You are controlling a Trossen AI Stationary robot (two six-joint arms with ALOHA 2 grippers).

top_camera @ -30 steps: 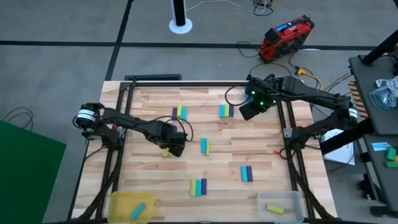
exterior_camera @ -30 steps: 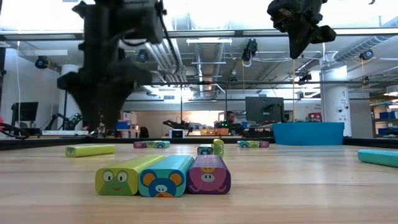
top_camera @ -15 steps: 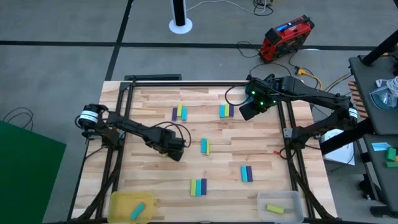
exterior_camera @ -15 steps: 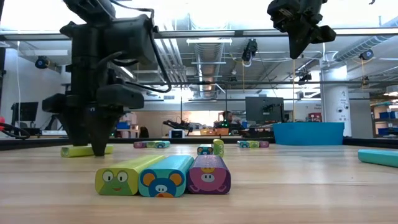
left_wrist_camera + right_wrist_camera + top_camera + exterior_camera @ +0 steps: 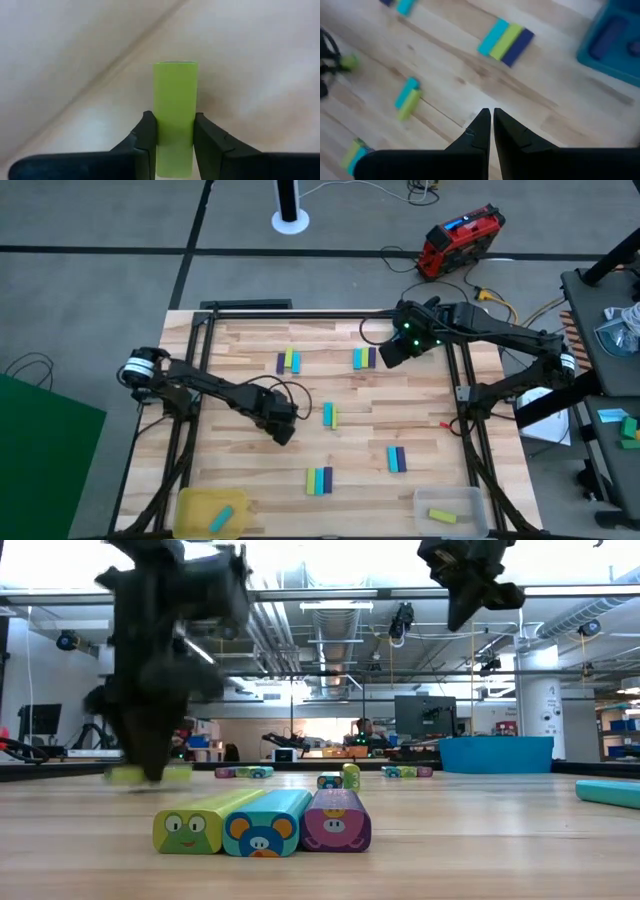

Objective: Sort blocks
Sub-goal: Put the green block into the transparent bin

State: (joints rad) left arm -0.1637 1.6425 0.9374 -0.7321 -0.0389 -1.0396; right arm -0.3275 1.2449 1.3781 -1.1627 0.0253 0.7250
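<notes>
Left gripper clamps the flat yellow-green rectangular block between its fingers; right gripper closed, raised

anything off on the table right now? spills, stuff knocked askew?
Nothing stands out. Block groups lie flat on the table, none spilled. The left hand grips a yellow-green block; the right hand hangs shut above the far right side.
</notes>
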